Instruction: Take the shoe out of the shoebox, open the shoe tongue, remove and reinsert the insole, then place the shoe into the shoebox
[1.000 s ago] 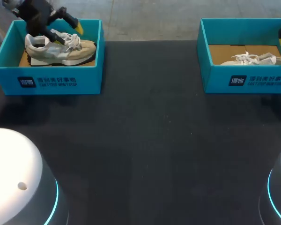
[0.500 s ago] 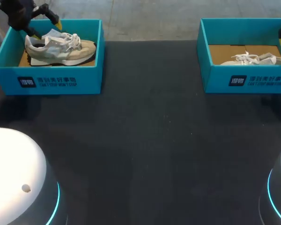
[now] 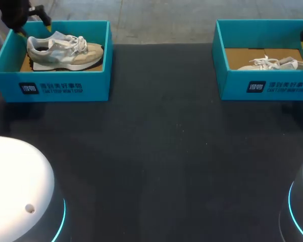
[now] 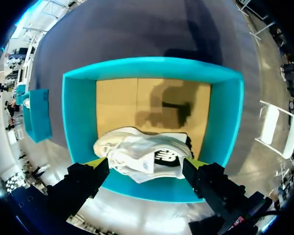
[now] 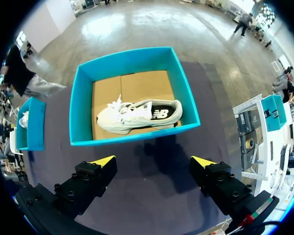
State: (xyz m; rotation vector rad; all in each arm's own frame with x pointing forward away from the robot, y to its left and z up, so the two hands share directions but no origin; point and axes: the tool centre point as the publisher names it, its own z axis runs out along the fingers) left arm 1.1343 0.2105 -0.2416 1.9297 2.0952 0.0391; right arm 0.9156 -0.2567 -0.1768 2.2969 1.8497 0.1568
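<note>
Left gripper (image 4: 146, 164), fingers spread apart and gripping nothing; under it, the beige-and-white sneaker (image 4: 142, 154) is seen lying in its teal cardboard shoebox (image 4: 79, 115). The right gripper (image 5: 154, 162), likewise spread, is shown clearly by its wrist view alone; ahead of it, a white sneaker (image 5: 137, 115) is contained in a second teal shoebox (image 5: 132, 138).

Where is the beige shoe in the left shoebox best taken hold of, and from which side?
Probably across the heel collar, from straight above. The shoe stands upright on its sole in the left shoebox, whose walls close off the sides. Its heel end is nearest the open left gripper, and the narrow heel should fit between the fingers.
</note>
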